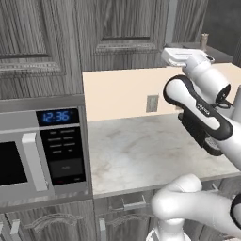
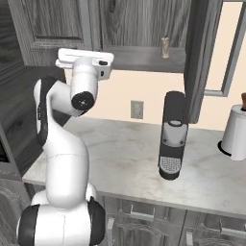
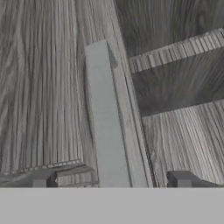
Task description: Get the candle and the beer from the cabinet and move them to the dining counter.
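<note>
The gripper (image 3: 109, 179) stood wide open and empty just before the cabinet's silver handle (image 3: 105, 118), probably to pull that door. Right of the handle, the candle (image 2: 165, 48) waited on the cabinet (image 2: 144, 24) shelf, behind an open door.

A pale marble counter (image 2: 120, 158) runs along the wall under the wall cabinets. On it, towards the right, a dark, upright coffee machine (image 2: 172, 135) stands. At the far right a white paper-towel roll (image 2: 236, 132) stands upright on the same top, well apart from the machine. At the left end a microwave (image 1: 42, 148) with a lit blue clock sits beside the marble. Above, the open cabinet (image 2: 202, 57) has a grey shelf (image 2: 144, 58), and a small tan candle (image 2: 165, 48) stands upright on it, near its right end.
</note>
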Robot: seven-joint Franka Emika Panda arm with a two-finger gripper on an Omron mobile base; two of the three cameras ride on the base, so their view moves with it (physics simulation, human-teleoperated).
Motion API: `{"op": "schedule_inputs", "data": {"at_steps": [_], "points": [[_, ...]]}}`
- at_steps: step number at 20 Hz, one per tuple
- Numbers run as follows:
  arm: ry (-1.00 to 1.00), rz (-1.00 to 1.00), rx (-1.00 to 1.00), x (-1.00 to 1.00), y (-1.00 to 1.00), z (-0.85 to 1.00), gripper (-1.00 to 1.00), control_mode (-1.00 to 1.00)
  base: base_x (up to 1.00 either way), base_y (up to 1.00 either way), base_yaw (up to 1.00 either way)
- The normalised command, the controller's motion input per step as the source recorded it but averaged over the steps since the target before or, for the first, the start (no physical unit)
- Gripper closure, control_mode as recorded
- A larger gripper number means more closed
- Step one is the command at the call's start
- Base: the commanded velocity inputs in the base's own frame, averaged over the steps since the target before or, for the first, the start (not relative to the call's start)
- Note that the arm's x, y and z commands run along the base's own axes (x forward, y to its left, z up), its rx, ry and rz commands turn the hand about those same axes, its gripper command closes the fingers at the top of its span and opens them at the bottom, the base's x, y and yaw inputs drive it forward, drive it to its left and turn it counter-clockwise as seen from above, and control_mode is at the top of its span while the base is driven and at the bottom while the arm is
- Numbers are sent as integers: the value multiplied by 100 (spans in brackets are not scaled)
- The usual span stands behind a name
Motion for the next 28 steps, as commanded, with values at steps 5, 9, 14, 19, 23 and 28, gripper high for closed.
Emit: {"op": "schedule_inputs", "data": {"at_steps": [5,9,14,19,23,28], "points": [[0,-20,-8,3,6,12,-100,-100,0,0,0],[0,-17,-8,11,20,37,-100,-100,0,0,0],[0,-8,-7,6,26,43,-100,-100,0,0,0],[3,0,-4,9,22,25,-100,-100,0,0,0],[6,0,0,16,0,10,-100,-100,0,0,0],[3,0,0,9,0,2,-100,-100,0,0,0]]}}
